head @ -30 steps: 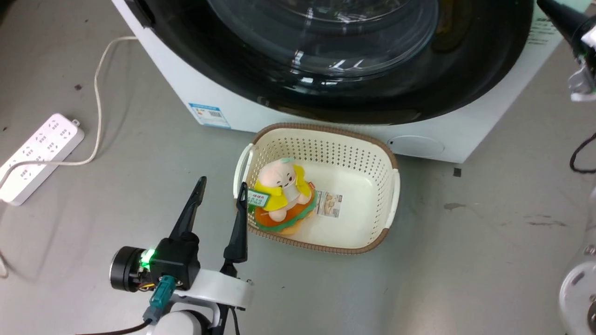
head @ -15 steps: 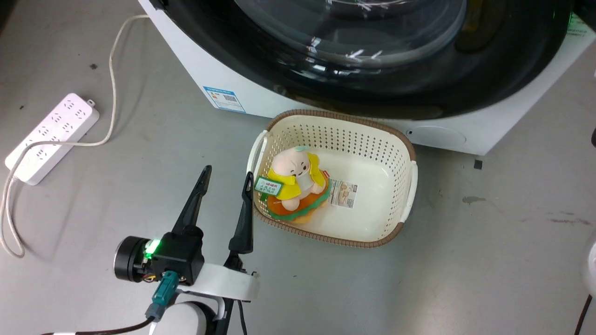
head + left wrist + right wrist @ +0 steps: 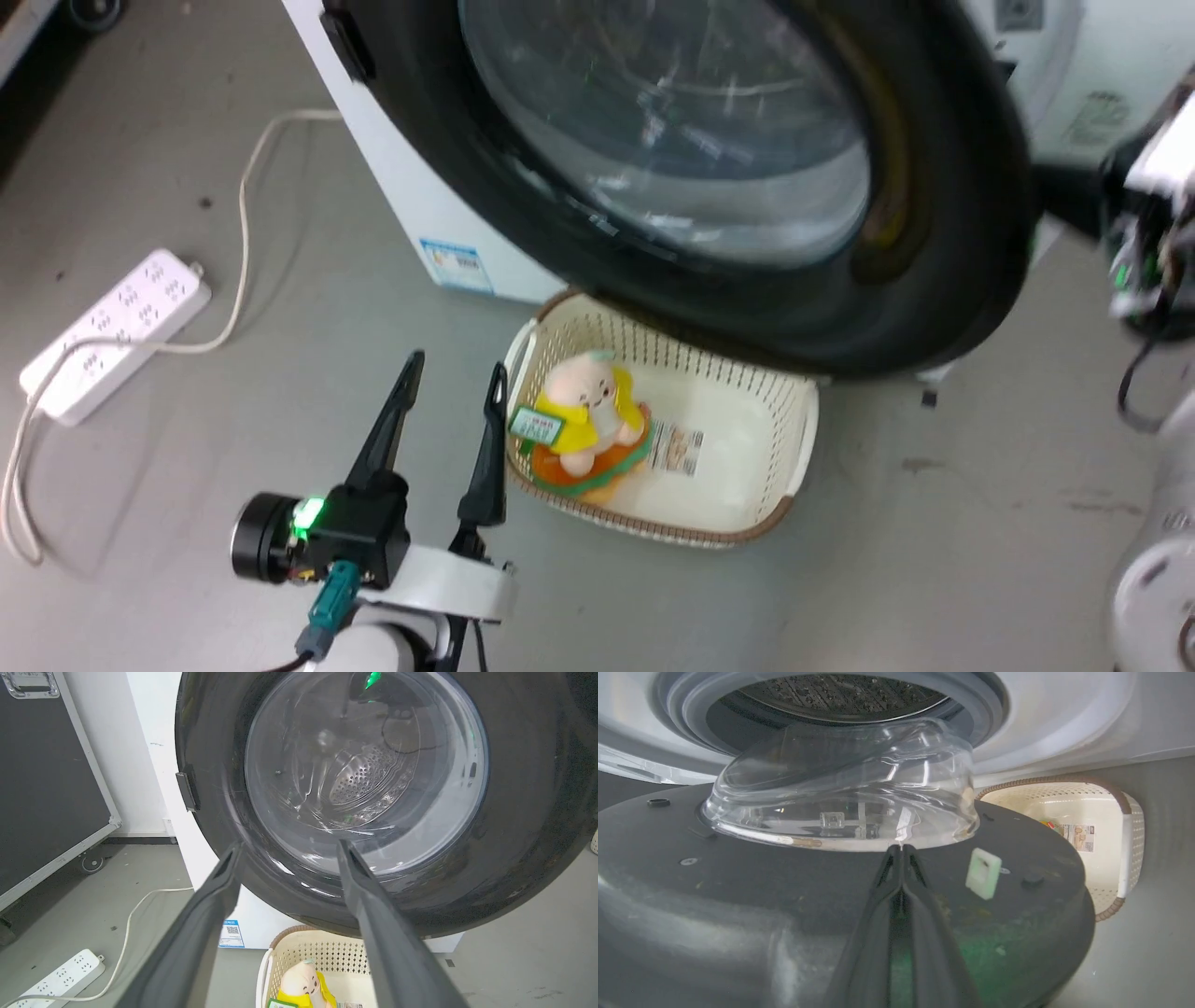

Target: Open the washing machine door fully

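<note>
The washing machine door (image 3: 934,233) is a wide black ring around a clear glass bowl (image 3: 672,121). It stands swung partway out from the white machine (image 3: 392,187), over a basket. My right gripper (image 3: 901,849) is shut, with its tips against the door's grey inner face (image 3: 738,882) at the foot of the glass bowl (image 3: 840,788). In the head view its wrist (image 3: 1144,233) shows past the door's right edge, fingers hidden behind the ring. My left gripper (image 3: 453,369) hangs open and empty low in front of the door (image 3: 523,812), apart from it.
A cream basket (image 3: 803,439) holding a plush toy (image 3: 583,411) sits on the floor under the door. The grey-rimmed drum opening (image 3: 840,695) lies behind the door. A white power strip (image 3: 112,331) and its cable (image 3: 245,215) lie at the left. A black case (image 3: 46,788) stands far left.
The door has swung outward on its right side and now overhangs the basket's far rim. The head camera has shifted. My right gripper now sits behind the door's right edge; the left stays open.
</note>
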You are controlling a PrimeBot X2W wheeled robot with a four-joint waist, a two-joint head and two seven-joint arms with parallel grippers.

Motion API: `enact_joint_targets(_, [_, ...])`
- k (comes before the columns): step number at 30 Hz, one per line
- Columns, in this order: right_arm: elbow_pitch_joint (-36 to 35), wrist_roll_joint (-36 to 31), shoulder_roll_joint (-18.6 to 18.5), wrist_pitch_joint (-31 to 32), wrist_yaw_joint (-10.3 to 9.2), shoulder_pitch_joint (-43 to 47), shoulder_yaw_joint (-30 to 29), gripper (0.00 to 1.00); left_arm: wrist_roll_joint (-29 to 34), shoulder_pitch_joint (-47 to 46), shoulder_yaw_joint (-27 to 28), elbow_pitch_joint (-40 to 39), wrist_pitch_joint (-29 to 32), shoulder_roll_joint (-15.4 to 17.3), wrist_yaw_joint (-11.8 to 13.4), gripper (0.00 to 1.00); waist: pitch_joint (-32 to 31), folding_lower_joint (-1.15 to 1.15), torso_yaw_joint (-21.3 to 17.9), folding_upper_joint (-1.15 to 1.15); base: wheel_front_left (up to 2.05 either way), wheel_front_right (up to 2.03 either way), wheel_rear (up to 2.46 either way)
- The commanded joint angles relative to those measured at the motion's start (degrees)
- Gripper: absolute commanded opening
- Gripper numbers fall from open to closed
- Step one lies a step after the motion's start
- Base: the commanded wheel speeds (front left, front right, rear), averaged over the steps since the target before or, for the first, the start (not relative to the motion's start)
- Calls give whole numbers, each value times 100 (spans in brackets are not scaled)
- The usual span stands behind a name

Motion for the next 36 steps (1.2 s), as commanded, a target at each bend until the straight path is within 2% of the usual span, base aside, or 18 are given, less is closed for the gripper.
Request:
enact_joint_targets(1, [-78, 107, 35, 70, 7, 316, 49, 0, 36, 120, 29, 31, -32, 29, -17, 100, -270, 0, -70, 0, 0, 0, 0])
enact_joint_targets(6, [0, 656, 42, 204, 7, 818, 437, 0, 62, 270, 50, 85, -32, 48, -53, 100, -562, 0, -110, 0, 0, 0, 0])
enact_joint_targets(7, [94, 1080, 43, 194, 7, 1043, 755, 0, 70, 345, 69, 110, -32, 65, -71, 100, -696, 0, -121, 0, 0, 0, 0])
enact_joint_targets(15, [288, 2287, 44, 164, 7, 1633, 1809, 0, 73, 586, 112, 159, -32, 96, -105, 100, -1028, 0, -75, 0, 0, 0, 0])
enact_joint_targets(21, [178, 3492, 44, 90, 7, 2214, 2965, 0, 63, 798, 146, 218, -32, 114, -118, 100, -1263, 0, 21, 0, 0, 0, 0])
enact_joint_targets(28, [-262, 4887, 44, -214, 7, 2939, 4451, 0, 57, 1020, 139, 290, -32, 122, -146, 100, -1438, 0, 187, 0, 0, 0, 0])
enact_joint_targets(29, [-262, 4887, 44, -214, 7, 2939, 4451, 0, 57, 1020, 139, 290, -32, 122, -146, 100, -1438, 0, 187, 0, 0, 0, 0])
enact_joint_targets(30, [-419, 5220, 44, -356, 7, 3123, 4872, 0, 56, 1065, 135, 311, -32, 123, -153, 100, -1473, 0, 260, 0, 0, 0, 0])
enact_joint_targets(33, [-651, 5644, 44, -586, 7, 3359, 5471, 0, 52, 1121, 142, 334, -32, 124, -153, 100, -1524, 0, 383, 0, 0, 0, 0])
enact_joint_targets(34, [-651, 5644, 44, -586, 7, 3359, 5471, 0, 52, 1121, 142, 334, -32, 124, -153, 100, -1524, 0, 383, 0, 0, 0, 0])
enact_joint_targets(36, [-831, 5999, 44, -841, 7, 3514, 5975, 0, 50, 1173, 147, 343, -32, 126, -155, 100, -1567, 0, 508, 0, 0, 0, 0])
